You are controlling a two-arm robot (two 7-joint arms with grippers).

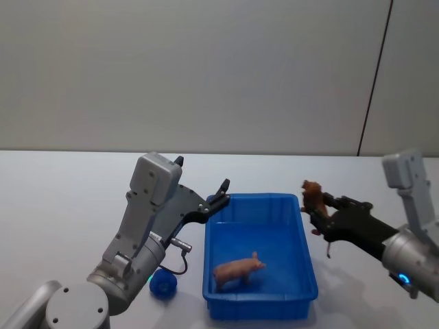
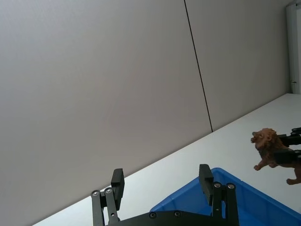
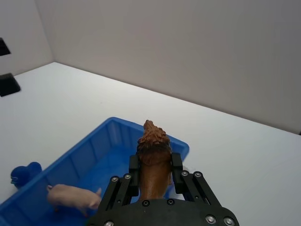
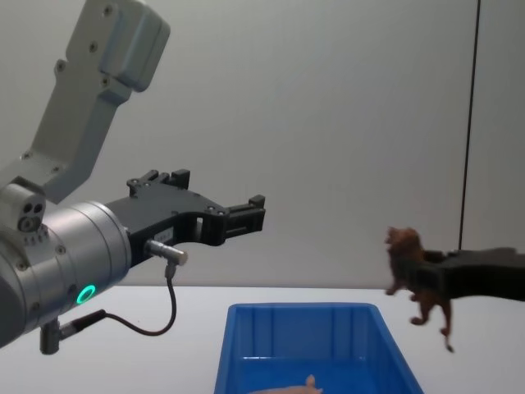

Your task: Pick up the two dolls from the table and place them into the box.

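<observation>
The blue box stands on the white table. A pale pink doll, shaped like a pig, stands inside it. My right gripper is shut on the reddish-brown doll, a lion, held in the air beside the box's far right corner. Over the box's far left corner hovers my left gripper, open with nothing between its fingers.
A small blue object lies on the table just left of the box. A plain grey wall rises behind the table.
</observation>
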